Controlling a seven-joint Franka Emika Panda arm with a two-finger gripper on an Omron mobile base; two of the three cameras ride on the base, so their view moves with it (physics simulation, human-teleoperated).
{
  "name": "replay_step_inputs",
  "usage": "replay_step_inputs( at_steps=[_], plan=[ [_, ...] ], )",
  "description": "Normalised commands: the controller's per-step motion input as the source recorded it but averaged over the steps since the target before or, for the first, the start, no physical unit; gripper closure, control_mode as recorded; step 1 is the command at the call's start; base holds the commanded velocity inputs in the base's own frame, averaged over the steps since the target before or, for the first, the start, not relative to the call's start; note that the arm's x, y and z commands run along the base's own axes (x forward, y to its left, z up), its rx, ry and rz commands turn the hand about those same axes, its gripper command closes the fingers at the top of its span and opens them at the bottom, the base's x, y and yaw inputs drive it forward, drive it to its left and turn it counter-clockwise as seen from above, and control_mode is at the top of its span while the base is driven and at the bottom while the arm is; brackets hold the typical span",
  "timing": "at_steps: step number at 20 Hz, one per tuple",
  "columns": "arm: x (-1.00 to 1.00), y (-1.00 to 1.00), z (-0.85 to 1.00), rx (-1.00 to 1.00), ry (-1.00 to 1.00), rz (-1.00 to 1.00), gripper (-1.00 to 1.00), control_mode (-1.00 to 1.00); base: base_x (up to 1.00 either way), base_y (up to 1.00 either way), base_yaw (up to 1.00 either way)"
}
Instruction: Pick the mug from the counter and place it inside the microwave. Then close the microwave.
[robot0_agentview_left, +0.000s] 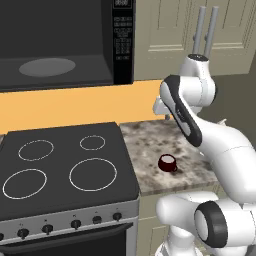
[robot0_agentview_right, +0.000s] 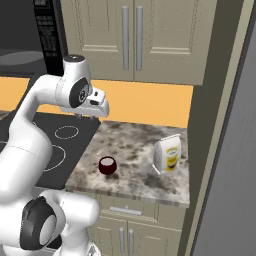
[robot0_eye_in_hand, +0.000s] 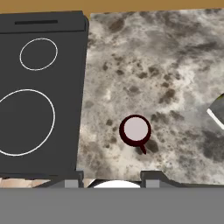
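In the hand view the stove (robot0_eye_in_hand: 39, 92) fills the left; the mug (robot0_eye_in_hand: 135, 130) stands upright at lower centre on the counter (robot0_eye_in_hand: 175, 65), directly below the hand, its handle pointing lower right. The gripper (robot0_eye_in_hand: 111, 180) hovers well above it, fingertips apart, holding nothing. The microwave (robot0_agentview_left: 65, 40) gapes open, upper left of the left base view. The bag's (robot0_agentview_right: 167, 153) label is unreadable.
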Motion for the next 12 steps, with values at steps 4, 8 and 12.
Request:
replay_step_inputs(
  at_steps=[4,8,12],
  plan=[
    [-0.09,-0.03,0.00,0.00,0.01,0.00,-1.00,-1.00,0.00,0.00,0.00],
    [-0.44,-0.02,-0.09,0.02,0.01,0.00,-1.00,-1.00,0.00,0.00,0.00],
    [-0.33,0.00,-0.34,0.00,0.06,0.00,-1.00,-1.00,0.00,0.00,0.00]
  ],
)
